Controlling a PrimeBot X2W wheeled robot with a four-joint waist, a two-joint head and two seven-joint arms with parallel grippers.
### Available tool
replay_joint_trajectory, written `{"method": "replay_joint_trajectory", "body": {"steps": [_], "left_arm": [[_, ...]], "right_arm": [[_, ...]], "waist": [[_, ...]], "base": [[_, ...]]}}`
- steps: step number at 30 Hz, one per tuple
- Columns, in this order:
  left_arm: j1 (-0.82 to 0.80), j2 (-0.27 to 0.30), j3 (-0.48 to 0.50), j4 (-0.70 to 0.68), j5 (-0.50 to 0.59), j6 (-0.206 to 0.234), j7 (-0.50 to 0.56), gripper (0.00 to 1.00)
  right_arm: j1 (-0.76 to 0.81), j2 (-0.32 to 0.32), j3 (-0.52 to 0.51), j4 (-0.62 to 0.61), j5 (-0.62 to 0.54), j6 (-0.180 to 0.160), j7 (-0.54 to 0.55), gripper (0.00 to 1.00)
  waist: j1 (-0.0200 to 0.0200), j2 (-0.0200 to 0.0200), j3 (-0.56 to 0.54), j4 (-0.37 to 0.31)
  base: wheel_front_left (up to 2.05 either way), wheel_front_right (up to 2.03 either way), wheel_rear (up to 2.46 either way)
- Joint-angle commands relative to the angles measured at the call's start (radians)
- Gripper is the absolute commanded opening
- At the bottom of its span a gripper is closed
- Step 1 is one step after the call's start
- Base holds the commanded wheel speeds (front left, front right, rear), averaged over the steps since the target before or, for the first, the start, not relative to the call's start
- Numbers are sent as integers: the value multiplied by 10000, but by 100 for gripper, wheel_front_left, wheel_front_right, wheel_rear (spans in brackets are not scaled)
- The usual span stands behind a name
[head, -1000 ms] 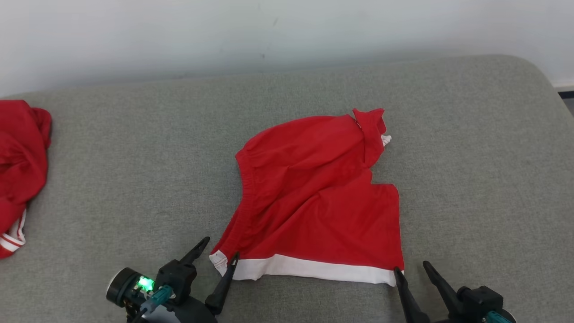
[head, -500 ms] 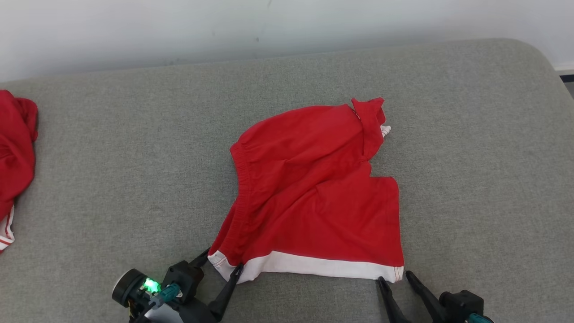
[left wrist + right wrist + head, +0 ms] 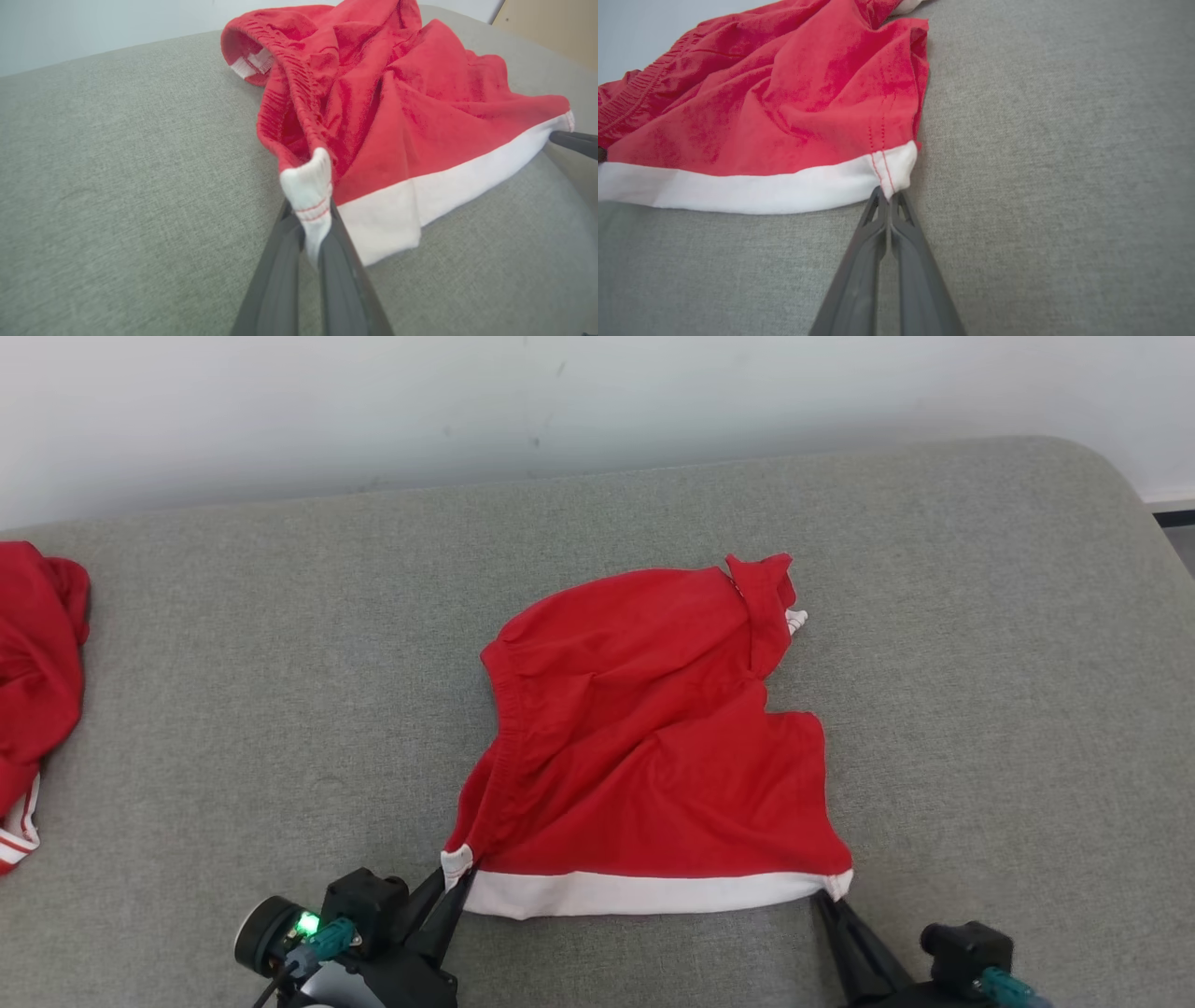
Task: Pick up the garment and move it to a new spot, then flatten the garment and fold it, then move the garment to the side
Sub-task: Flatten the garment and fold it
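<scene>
Grip check: left fingers [image 3: 280,270] closed, pinching the near-left corner of the white hem on the red fabric shorts with a white hem band [image 3: 644,737]; that corner is bunched up between them. The right fingers [image 3: 866,261] are closed on the near-right hem corner, tips right at the red-stitched side seam. The white band runs nearly straight between the two grips. The shorts lie around the middle of the grey woven padded surface [image 3: 233,709], elastic waistband to the left, cloth rumpled, a flap turned up at the far right. A second red garment with white stripes [image 3: 37,681] sits at the left edge, well apart. Pale wall [image 3: 560,392] behind.
</scene>
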Motion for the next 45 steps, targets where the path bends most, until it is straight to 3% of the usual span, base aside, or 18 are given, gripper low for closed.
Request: {"method": "replay_joint_trajectory", "body": {"steps": [1,9,16,24,33,45], "left_arm": [[219,-142,307,-213,-190,19,-6,0],[-61,-468,1356,-926,-682,18,-6,0],[-2050,-769,1548,-764,-1386,18,238,0],[-6511,-1337,2259,24,-2704,63,1526,0],[-12391,-1535,2653,2015,-2378,711,2517,0],[-16617,-1790,2878,4373,-2335,1111,2227,0]], "right_arm": [[-46,-94,-251,-249,126,-24,-4,0],[-468,-572,-513,-1479,140,-24,-4,0],[-2227,-1340,-322,-2070,933,-23,-4,0],[-6137,-2167,25,-1721,2421,-23,410,0],[-11958,-2622,210,-751,3871,-23,1544,0],[-16720,-2374,754,2067,3510,-24,1636,0]], "waist": [[-1,-1,-5,19],[-1,-1,45,-23],[-1,-1,345,-90],[-1,-1,2195,-245],[-1,-1,4678,-699],[-1,-1,5372,-861]], "base": [[0,0,0],[0,0,0],[0,0,0],[0,0,0],[0,0,0],[0,0,0]]}}
